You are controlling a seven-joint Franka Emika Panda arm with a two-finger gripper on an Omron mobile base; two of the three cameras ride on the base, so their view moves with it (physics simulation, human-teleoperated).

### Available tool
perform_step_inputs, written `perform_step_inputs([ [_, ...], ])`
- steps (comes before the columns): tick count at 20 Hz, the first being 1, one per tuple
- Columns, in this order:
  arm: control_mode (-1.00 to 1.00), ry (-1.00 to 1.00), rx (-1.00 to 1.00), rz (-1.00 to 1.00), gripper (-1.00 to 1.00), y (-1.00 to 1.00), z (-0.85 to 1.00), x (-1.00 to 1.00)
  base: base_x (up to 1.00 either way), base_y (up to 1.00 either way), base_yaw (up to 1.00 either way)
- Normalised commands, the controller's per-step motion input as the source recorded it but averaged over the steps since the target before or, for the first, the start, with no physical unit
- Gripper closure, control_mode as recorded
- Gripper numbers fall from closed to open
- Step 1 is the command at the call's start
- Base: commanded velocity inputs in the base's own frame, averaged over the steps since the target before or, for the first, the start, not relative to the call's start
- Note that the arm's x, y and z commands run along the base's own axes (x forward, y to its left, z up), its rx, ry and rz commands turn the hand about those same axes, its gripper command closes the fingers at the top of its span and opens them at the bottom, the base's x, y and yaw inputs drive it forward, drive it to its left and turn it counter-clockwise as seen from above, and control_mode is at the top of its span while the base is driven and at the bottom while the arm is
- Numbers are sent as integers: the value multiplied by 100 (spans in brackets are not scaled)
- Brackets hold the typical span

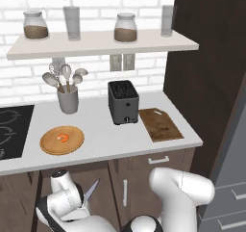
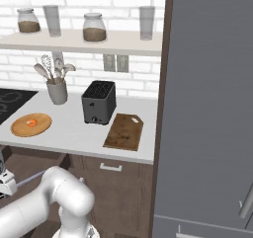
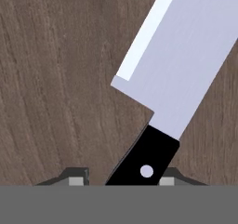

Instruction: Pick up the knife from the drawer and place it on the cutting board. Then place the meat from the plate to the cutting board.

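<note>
My gripper (image 3: 118,181) has its fingers narrowed either side of the black handle of the slim silver-bladed knife (image 3: 181,65), low over the wooden drawer floor (image 3: 56,79); blade runs away from my fingertips.

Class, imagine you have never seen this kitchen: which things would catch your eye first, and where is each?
The knife stands out: its pale blade slants over dark wood, black handle down between the fingers. On the counter, the round plate at the left carries the small meat. The dark cutting board lies bare right of the toaster.
</note>
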Motion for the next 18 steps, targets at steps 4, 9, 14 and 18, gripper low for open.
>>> perform_step_inputs([
  [4, -100, -1, 0, 0, 100, 0, 20, -45, 0, 0, 0],
  [9, -100, -13, 3, 0, 100, 0, 68, -78, 0, 0, 0],
  [14, -100, -23, 3, 1, 100, -3, 73, -63, 0, 0, 0],
  [18, -100, -30, 0, 0, 100, -18, 68, -23, 0, 0, 0],
])
